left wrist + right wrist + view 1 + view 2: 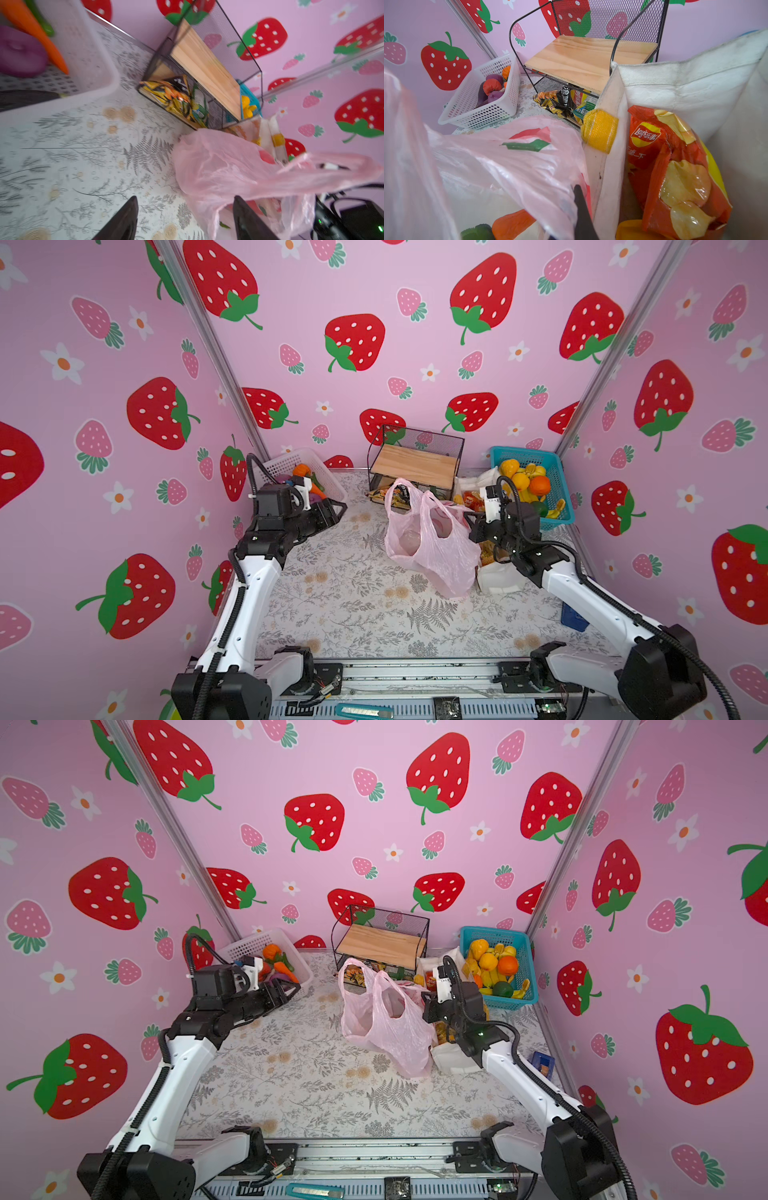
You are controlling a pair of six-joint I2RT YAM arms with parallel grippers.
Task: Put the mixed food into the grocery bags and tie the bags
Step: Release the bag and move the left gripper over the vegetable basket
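Note:
The pink plastic bag (428, 543) stands mid-table with its mouth held up. My right gripper (468, 520) is shut on the bag's rim; in the right wrist view the film is pinched at the dark fingers (581, 207). An orange carrot (510, 224) and a green piece lie inside the bag. Just to the right of it is the white canvas tote (675, 83), which holds a red-orange snack packet (664, 166). My left gripper (186, 199) is open and empty. It hangs over the cloth between the bag and the white basket (307, 472) of toy vegetables.
A wire shelf with a wooden board (415, 464) stands at the back, with crinkly packets (172, 93) under it. A blue basket (559, 489) of yellow and orange fruit is at the back right. A small blue box (575, 616) lies by the right wall.

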